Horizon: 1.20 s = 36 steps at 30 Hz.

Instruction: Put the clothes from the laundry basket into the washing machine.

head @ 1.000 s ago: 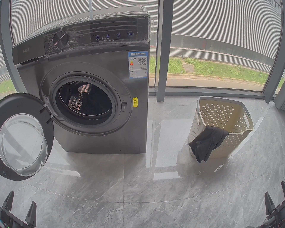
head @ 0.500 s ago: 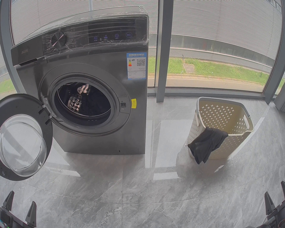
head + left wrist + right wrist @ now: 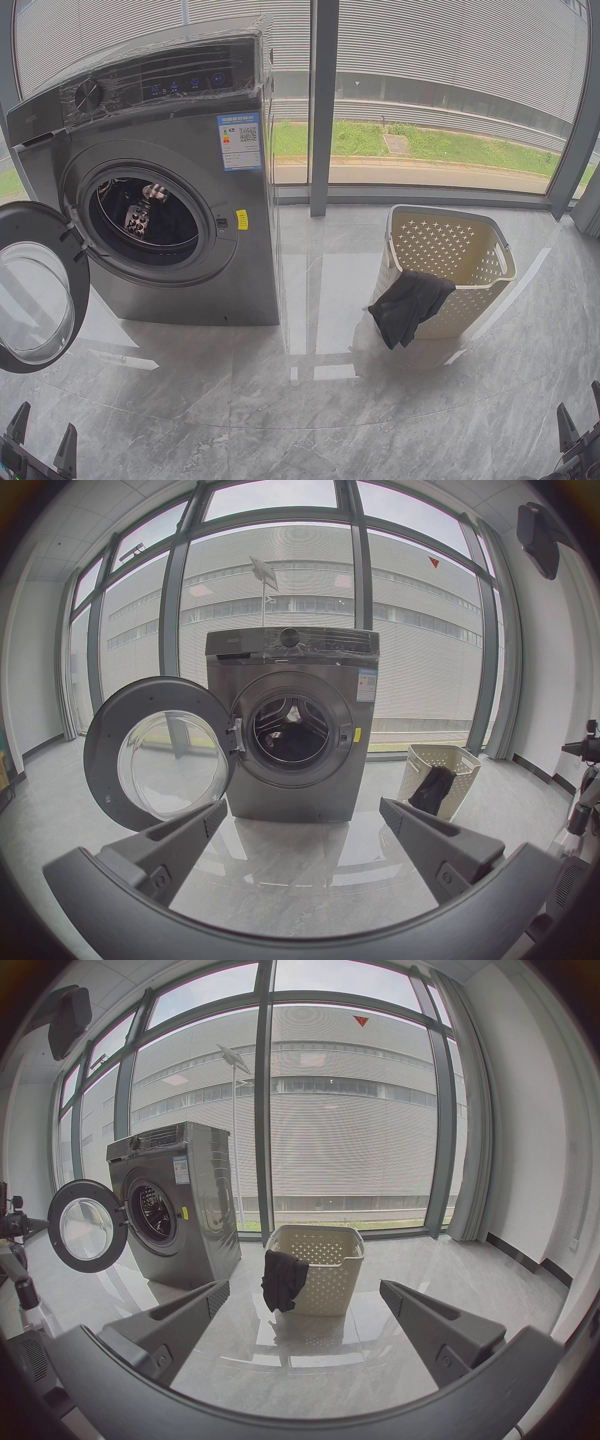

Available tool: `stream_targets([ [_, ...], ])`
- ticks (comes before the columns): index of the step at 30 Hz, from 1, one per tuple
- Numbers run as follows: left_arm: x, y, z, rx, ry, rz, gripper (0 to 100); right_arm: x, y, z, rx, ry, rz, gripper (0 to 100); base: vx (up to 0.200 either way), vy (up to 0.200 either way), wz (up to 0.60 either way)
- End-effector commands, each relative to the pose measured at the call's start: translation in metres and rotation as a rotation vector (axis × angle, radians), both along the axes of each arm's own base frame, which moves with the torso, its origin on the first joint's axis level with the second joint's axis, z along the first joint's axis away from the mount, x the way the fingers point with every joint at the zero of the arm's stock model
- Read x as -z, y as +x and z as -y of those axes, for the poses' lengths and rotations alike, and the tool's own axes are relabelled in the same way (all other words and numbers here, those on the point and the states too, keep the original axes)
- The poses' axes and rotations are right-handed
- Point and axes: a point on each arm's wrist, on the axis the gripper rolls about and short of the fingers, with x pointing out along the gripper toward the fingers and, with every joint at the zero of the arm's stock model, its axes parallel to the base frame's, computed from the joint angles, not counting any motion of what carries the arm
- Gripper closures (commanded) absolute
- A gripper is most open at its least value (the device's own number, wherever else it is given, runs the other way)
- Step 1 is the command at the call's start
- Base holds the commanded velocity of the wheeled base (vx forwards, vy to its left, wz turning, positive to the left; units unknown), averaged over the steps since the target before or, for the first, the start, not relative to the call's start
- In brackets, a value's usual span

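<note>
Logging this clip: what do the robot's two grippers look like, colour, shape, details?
The left gripper and right gripper match: dark grey, each with two wedge-shaped fingers tapering to ribbed tips, a round screw recess near each finger's base, carried on a curved dark-grey bar.
</note>
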Motion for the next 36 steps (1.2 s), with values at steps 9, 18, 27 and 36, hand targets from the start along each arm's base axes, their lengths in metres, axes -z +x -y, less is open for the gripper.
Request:
stream_targets([
  [9, 0.0048, 0.0001, 0.0, -0.001, -0.002, -0.001, 0, 0.0052, 0.0001, 0.0, 0.0, 0.0, -0.002, 0, 0.0, -0.156, 0.0],
  [18, 0.0048, 0.0001, 0.0, -0.001, -0.002, -0.001, 0, 0.0052, 0.0001, 0.0, 0.0, 0.001, -0.002, 0, 0.0, 0.0, 0.0],
  [27, 0.0048, 0.0001, 0.0, 0.002, -0.003, -0.001, 0, 0.0052, 0.0001, 0.0, 0.0, 0.001, -0.002, 0, 0.178, 0.0, 0.0],
  [36, 0.0048, 0.0001, 0.0, 0.0, -0.002, -0.001, 0, 0.0052, 0.0001, 0.0, 0.0, 0.001, -0.002, 0, 0.022, 0.0, 0.0],
])
